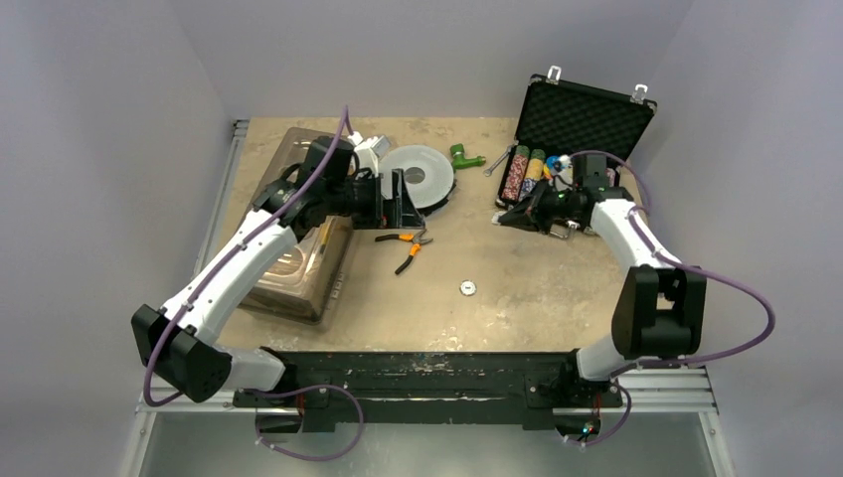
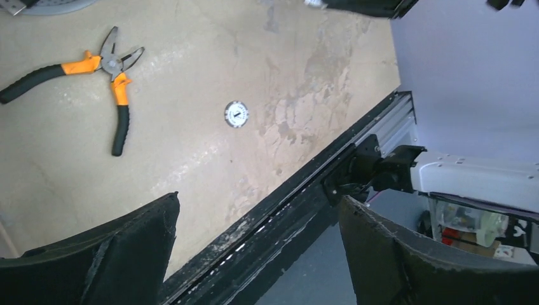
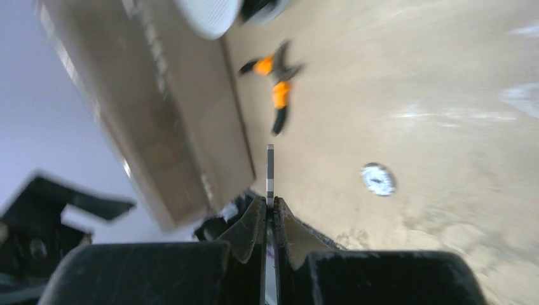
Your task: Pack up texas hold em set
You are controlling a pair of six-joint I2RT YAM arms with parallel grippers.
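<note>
Top external: black briefcase (image 1: 587,114) sits open at table's back right, chip rows (image 1: 524,171) inside. R gripper (image 3: 269,204) just in front, clenched on thin flat piece (image 3: 270,168), seen edge-on. Round button (image 1: 467,288) lies mid-table, well apart. L gripper (image 2: 257,210) spread wide, empty, near pliers (image 2: 114,63).

Nothing you can actually read here. The small round button (image 2: 236,114) lying on the table (image 2: 191,57) has a dark mark in its middle, but it's way too tiny and blurry. The chip (image 3: 270,166) seen edge-on just gives you stripes.
</note>
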